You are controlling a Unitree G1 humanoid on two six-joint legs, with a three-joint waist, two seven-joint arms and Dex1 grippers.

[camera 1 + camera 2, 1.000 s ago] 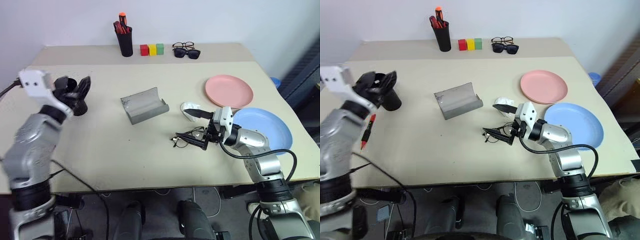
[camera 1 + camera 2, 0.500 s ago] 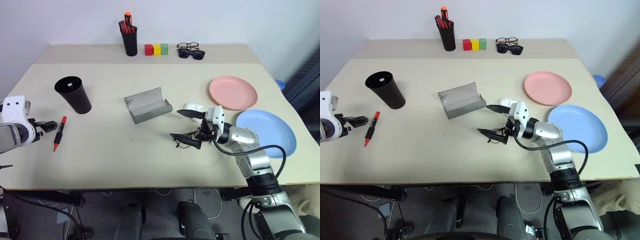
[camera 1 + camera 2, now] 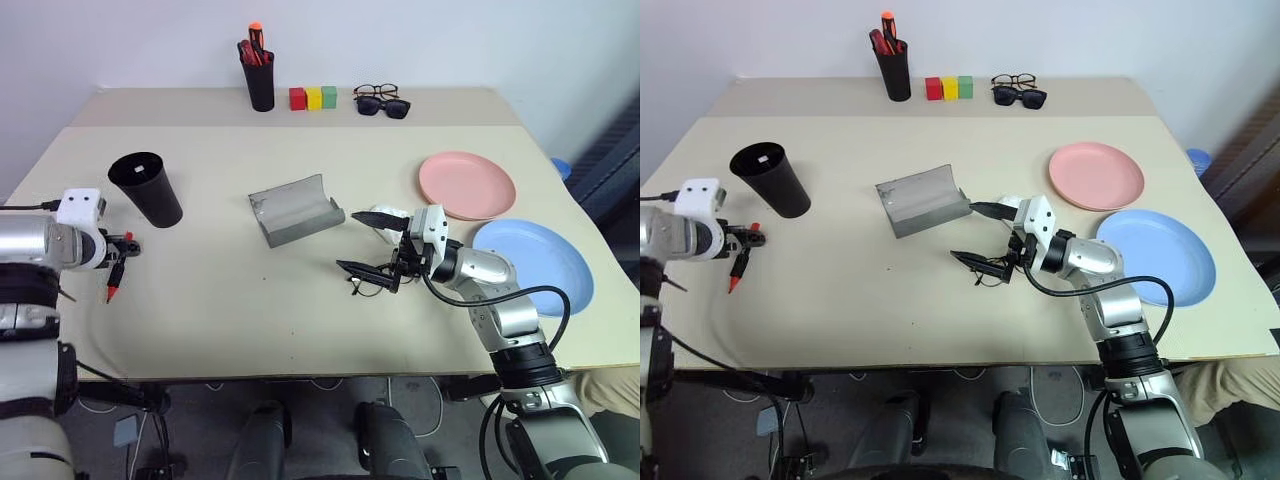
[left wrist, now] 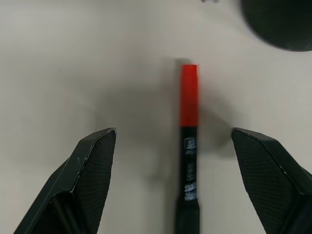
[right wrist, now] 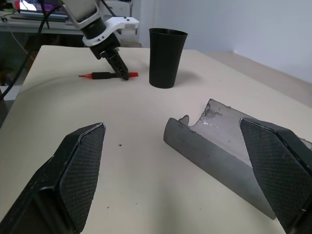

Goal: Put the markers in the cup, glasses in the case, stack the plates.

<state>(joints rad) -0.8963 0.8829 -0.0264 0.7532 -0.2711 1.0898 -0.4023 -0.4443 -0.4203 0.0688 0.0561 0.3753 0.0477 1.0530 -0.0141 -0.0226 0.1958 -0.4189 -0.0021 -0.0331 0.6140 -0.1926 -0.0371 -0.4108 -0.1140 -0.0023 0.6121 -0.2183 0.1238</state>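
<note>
Landmark: the black cup (image 3: 147, 187) stood toward the left end of the table (image 3: 230, 300); every place below is given from it.
Left tool (image 3: 120, 249): just left of the cup and nearer the table's front edge, fingers (image 4: 92, 170) spread wide on either side of the red-capped marker (image 4: 188, 141), which lay flat on the table.
Doing it well: I judged the pinch should land on the dark barrel behind the red cap, square across it, so the marker would tip cap-up for the drop into the cup.
Case (image 3: 293, 208): right of the cup, open and empty.
Right tool (image 3: 372, 242): right of the case, fingers spread, the glasses (image 3: 370, 280) under it on the table.
Plates: pink plate (image 3: 466, 184) and blue plate (image 3: 532, 262) far right of the cup, side by side, unstacked.
Hard to make out: whether the lower finger touched the glasses; the white thing (image 3: 382, 216) behind that tool was part-hidden.
</note>
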